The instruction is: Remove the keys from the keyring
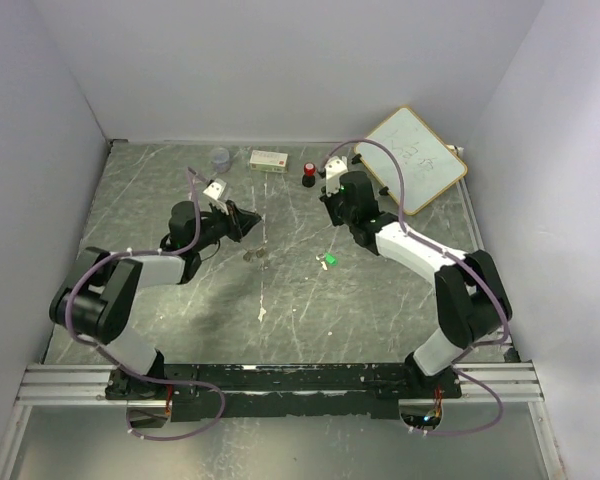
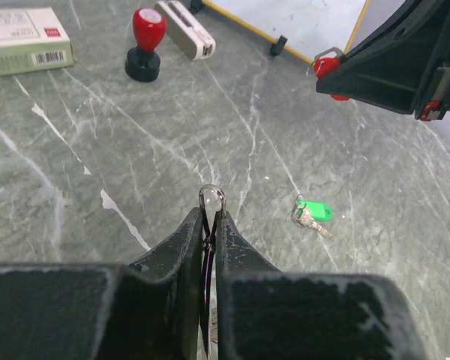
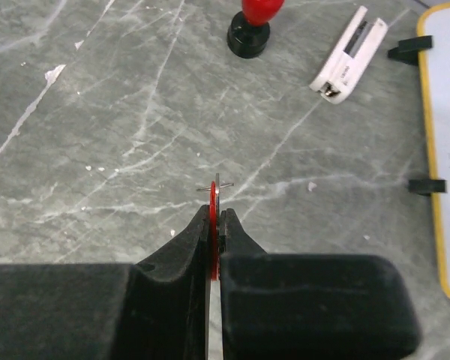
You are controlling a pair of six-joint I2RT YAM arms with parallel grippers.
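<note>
Between the closed tips of the left tool [image 2: 212, 216] sits the keyring [image 2: 211, 196], clamped there with its silver loop poking out past them, well above the surface [image 2: 97, 150]. The right tool [image 3: 215, 217] is raised and shut on the red key [image 3: 214, 247], which is held edge-on with a bit of metal showing beyond the tips. The green key [image 2: 313, 212] lies loose on the surface between the arms, apart from both tools.

whiteboard [image 1: 412, 160], box [image 1: 269, 160], clear cup [image 1: 220, 157], red-topped black knob [image 1: 309, 176] on marble table [image 1: 300, 320].
</note>
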